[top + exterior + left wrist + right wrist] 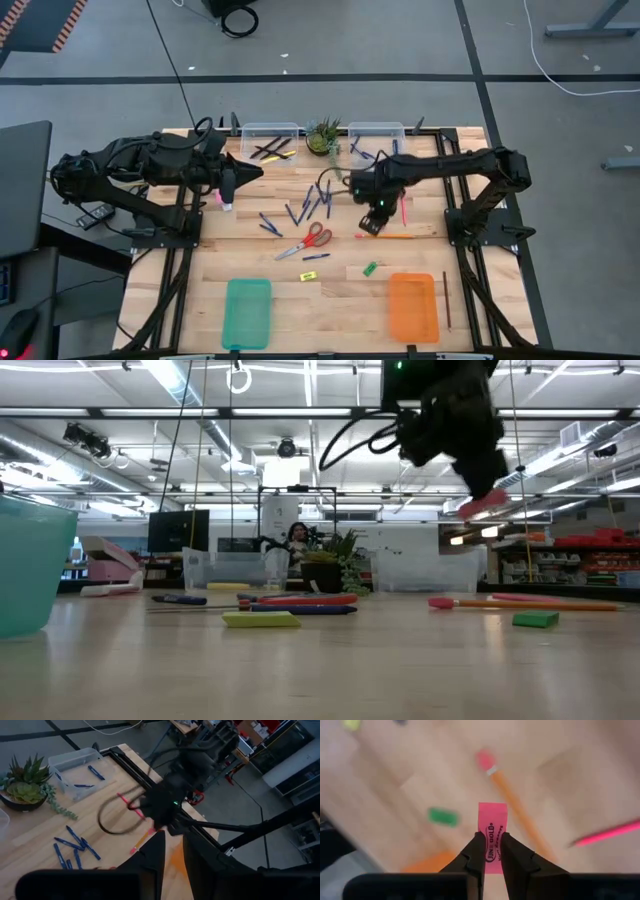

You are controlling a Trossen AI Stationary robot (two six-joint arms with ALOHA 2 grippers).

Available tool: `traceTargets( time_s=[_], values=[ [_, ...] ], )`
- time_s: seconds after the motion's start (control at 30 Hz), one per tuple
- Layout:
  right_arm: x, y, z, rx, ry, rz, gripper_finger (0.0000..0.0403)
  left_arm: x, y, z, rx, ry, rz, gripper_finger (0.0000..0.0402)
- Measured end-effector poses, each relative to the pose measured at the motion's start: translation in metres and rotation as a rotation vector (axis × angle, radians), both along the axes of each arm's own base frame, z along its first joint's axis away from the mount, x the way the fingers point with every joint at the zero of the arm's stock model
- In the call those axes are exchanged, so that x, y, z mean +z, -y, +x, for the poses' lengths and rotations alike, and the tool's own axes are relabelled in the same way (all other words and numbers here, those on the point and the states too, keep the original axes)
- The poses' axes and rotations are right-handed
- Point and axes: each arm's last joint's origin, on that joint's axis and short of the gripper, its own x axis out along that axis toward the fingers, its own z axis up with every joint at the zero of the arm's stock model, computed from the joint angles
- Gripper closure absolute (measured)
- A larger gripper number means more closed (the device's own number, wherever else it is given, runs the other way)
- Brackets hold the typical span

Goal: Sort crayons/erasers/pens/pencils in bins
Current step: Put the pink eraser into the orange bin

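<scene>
My right gripper (372,222) hangs over the table's right middle, shut on a pink eraser (492,820). Below it on the wood lie a green eraser (371,268), a yellow eraser (309,275) and an orange pencil with a pink tip (395,236). Blue pens (310,205) are scattered at the centre. Two clear bins (270,130) (377,130) stand at the far edge. A teal tray (248,312) and an orange tray (413,307) lie at the near edge. My left gripper (250,173) waits high at the left, a narrow gap between its fingers, nothing in it. My right gripper pinches the pink eraser between its two fingers by its long edges, at the end nearer the wrist (492,851). The other end juts past the fingertips. The fingers point steeply down. The eraser (488,503) is lifted well clear of the table.
Red-handled scissors (305,243) lie at the centre near the pens. A small potted plant (323,138) stands between the clear bins. A pink stick (404,208) lies beside my right gripper, and a dark pencil (447,300) lies right of the orange tray.
</scene>
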Motion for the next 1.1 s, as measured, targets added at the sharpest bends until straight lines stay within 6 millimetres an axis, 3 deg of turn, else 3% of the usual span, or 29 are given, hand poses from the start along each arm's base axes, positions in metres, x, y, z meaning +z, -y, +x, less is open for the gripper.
traceTargets(
  time_s=[0.23,0.4,0.5,0.77,1.1],
  values=[
    [0.009,-0.074,-0.004,-0.12,-0.115,0.086,0.0348,0.0,0.001,0.0,-0.031,-0.002,-0.011,0.0323],
    [0.02,-0.129,-0.016,-0.222,-0.179,0.1,0.0348,-0.001,0.003,0.0,-0.134,-0.022,0.008,0.032],
    [0.021,-0.153,-0.026,-0.326,-0.208,0.066,0.0348,-0.001,0.005,0.0,-0.185,-0.027,0.026,0.0317],
    [0.004,-0.177,-0.047,-0.555,-0.309,-0.002,0.0332,-0.001,0.009,0.0,-0.32,-0.028,0.006,0.0317],
    [-0.006,-0.181,-0.052,-0.648,-0.306,-0.042,0.0276,-0.001,0.01,0.0,-0.346,-0.027,-0.006,0.032]
  ],
)
